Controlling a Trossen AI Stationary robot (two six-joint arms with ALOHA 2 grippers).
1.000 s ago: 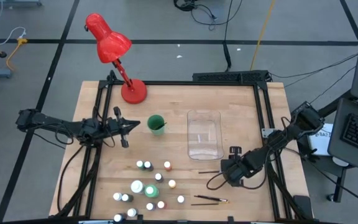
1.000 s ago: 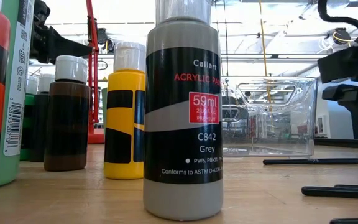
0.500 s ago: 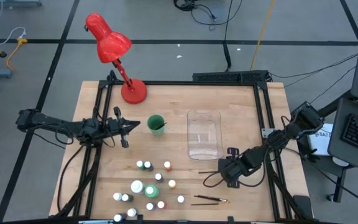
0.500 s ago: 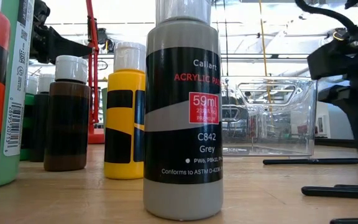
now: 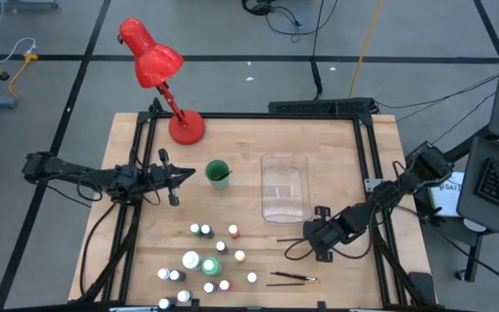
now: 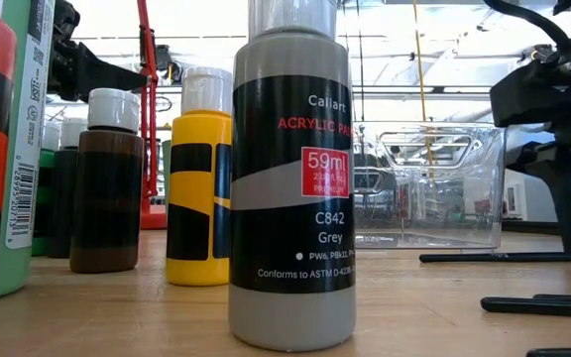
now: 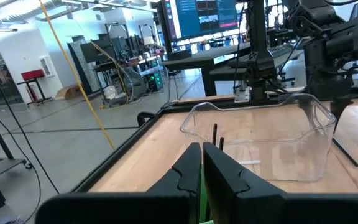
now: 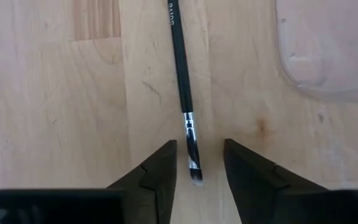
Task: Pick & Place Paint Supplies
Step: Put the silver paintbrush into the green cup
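Note:
Several small paint bottles (image 5: pixel 208 260) with white caps stand in a group at the table's near middle; a grey one (image 6: pixel 290 178) fills the low view. A thin black brush (image 8: pixel 180 68) lies flat on the wood, also seen in the high view (image 5: pixel 289 240). My right gripper (image 8: pixel 197 165) points steeply down, open, one finger on each side of the brush's bristle end without touching it. Two more brushes (image 5: pixel 293 278) lie nearer the front edge. My left gripper (image 5: pixel 183 176) waits shut and level, beside a green cup (image 5: pixel 218 173).
A clear plastic container (image 5: pixel 285 186) stands on the table's middle right, just beyond the right gripper. A red desk lamp (image 5: pixel 158 65) stands at the far left corner. Bare wood lies between the bottles and the brushes.
My right gripper has tipped more steeply downward and shifted slightly toward the table's left, over the brush lying on the wood. The brush, the bottles and my left arm have kept still.

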